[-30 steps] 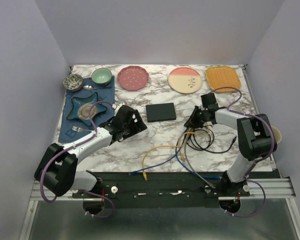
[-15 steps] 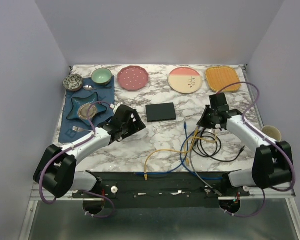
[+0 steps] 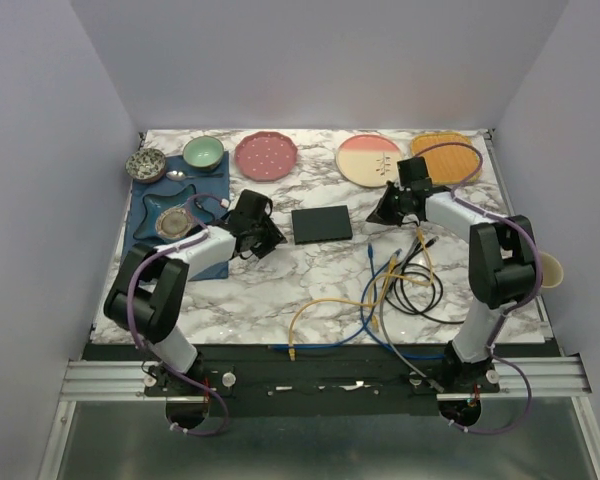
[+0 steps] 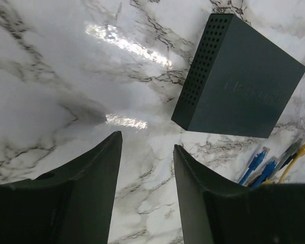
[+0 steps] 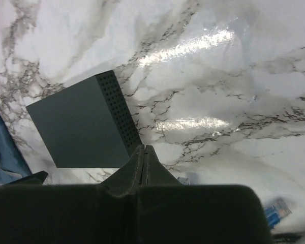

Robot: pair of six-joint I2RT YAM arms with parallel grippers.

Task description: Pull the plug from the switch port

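Switch (image 3: pixel 320 224) is flanked, seemingly for bracing, by the empty, wide-parted left gripper (image 4: pixel 146 145) and the empty, clamped-together right gripper (image 5: pixel 144 152).

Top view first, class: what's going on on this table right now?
The switch lies on the marble table with a robot tool on either side. The left tool is open beside its left end. The right tool is shut on nothing, off to its right. Loose cables lie tangled toward the near edge. Nothing appears plugged into the switch, though its sockets are out of sight.
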